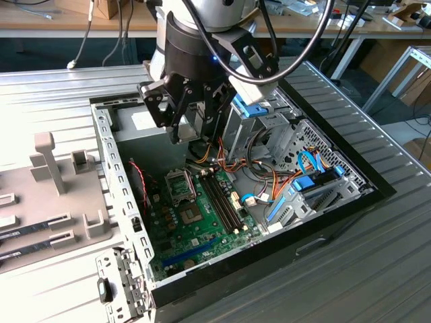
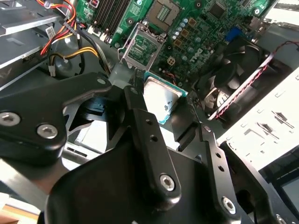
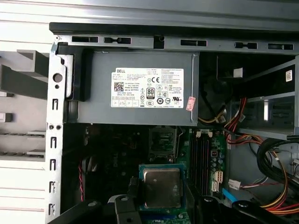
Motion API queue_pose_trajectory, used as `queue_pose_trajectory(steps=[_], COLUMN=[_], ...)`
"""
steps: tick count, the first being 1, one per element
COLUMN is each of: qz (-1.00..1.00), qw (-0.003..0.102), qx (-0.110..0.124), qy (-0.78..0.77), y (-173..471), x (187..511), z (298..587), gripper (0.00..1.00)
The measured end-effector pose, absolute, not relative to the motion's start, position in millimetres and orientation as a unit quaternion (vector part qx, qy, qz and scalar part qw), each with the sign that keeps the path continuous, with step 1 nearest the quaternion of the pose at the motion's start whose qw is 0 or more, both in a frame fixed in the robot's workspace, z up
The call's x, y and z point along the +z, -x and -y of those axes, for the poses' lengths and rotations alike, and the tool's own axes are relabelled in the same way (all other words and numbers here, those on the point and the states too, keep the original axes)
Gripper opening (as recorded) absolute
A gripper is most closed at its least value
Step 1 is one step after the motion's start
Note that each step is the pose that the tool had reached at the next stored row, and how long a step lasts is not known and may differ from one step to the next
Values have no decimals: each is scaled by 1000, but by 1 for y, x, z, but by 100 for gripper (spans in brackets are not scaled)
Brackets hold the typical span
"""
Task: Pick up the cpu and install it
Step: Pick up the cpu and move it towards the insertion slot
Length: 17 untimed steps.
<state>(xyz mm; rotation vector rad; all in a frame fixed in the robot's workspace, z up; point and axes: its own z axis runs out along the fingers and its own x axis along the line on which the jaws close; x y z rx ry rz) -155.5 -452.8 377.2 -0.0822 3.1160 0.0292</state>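
The cpu is a small flat square chip with a silver metal top and a green rim. It is held by its edges between the black fingers of my gripper, which is shut on it. In the first wrist view the cpu hangs level above the green motherboard, hiding the open socket. In the exterior view my gripper hovers inside the open computer case, above and behind the empty socket. The socket has its metal frame lifted.
The grey power supply box sits behind the socket. Memory slots, coloured cables and the drive cage lie to the exterior view's right. A black fan is by the case wall. A grey holder stands outside the case.
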Motion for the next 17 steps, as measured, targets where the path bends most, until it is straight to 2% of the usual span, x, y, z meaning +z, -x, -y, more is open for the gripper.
queue_pose_trajectory(steps=[17], qz=[-1000], qw=[12], qx=[9], qy=[26], y=[139], x=[361], z=[467], gripper=[47])
